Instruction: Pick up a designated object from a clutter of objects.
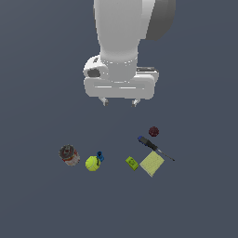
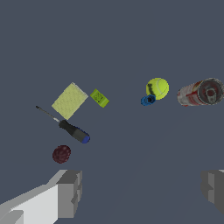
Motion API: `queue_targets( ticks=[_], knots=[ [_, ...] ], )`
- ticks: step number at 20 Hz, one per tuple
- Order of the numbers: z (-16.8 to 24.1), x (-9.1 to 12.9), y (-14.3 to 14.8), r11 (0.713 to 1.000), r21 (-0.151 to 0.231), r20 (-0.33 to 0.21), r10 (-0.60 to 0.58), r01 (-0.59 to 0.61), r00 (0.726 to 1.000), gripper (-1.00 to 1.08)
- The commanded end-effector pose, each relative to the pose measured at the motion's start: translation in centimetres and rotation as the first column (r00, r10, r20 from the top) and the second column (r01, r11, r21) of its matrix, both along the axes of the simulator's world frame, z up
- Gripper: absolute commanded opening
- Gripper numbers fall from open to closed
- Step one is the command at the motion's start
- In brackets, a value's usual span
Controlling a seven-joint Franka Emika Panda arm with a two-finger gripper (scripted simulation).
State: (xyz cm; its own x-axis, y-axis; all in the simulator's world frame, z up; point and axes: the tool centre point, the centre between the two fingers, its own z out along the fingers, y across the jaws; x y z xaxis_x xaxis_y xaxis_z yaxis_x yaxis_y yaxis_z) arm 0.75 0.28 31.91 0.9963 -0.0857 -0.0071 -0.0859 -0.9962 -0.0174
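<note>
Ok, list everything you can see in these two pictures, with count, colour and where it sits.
pad: one, pale yellow-green, toward the exterior view's right, touching the screwdriver's shaft
green block: one, bright green, just beside the pad
screwdriver: one, blue and black handle, between pad and dark red ball
dark red ball: one, nearest the claw
tennis ball: one, yellow-green, beside the can
blue bit: one, against the tennis ball
can: one, brownish, standing upright, farthest left
claw: one, white, open, raised above the items, holding nothing

The end effector (image 2: 140, 190) hangs with fingers wide apart; the pale pad (image 2: 70, 100) apparently touches the screwdriver (image 2: 65, 126), beside a green block (image 2: 99, 98).
</note>
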Motion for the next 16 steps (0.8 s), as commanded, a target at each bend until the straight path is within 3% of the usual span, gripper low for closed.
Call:
queue_targets(
  ticks=[1, 9, 16],
  knots=[
    [-0.7, 0.6, 0.4, 1.0, -0.002, -0.001, -0.023, 0.023, 1.0, 1.0],
    [-4.3, 3.2, 2.7, 0.99, -0.009, -0.001, -0.139, 0.139, 0.99, 1.0],
    [-8.7, 5.7, 5.6, 0.964, -0.015, 0.0, -0.267, 0.267, 0.964, 1.0]
  ],
)
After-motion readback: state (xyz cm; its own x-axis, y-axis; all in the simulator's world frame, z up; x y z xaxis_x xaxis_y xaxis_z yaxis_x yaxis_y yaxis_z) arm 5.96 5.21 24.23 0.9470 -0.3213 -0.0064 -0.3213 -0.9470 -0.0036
